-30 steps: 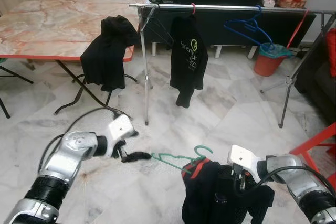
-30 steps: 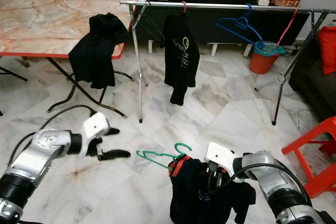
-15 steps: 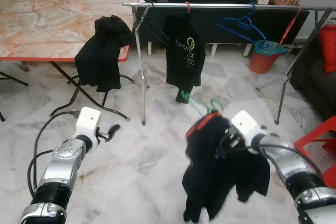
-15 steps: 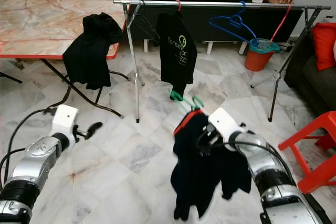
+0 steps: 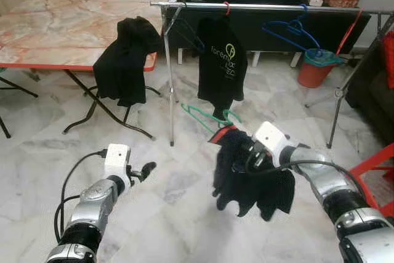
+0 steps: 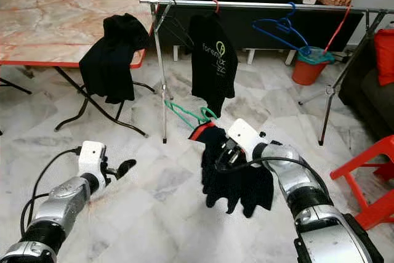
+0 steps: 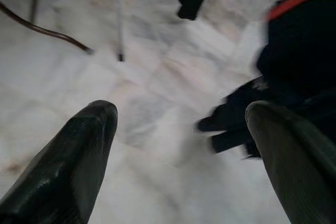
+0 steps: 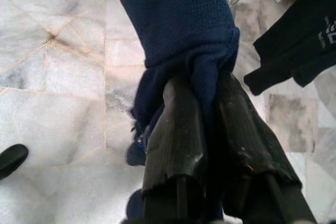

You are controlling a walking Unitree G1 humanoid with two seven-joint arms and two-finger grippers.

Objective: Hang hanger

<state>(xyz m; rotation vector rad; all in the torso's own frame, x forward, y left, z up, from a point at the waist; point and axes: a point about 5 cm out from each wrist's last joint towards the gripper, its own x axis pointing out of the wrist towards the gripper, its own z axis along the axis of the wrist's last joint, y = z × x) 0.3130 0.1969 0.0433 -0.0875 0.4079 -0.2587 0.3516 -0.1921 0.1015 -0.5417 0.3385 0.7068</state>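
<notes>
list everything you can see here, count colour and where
dark shirt on green hanger: 1, navy with a red collar, held up above the floor short of the rack
clothes rack: 1, silver, across the room ahead
hung shirt: 1, black with a green logo, on the rack
blue hanger: 1, on the rack rail
folding table: 1, marble-pattern top with red edge, on the robot's left
draped garment: 1, black, over the table's edge
bucket: 1, orange-red, beyond the rack
right gripper: 1, black fingers pinching the dark shirt's fabric
left gripper: 1, black fingers apart, low over the floor
</notes>
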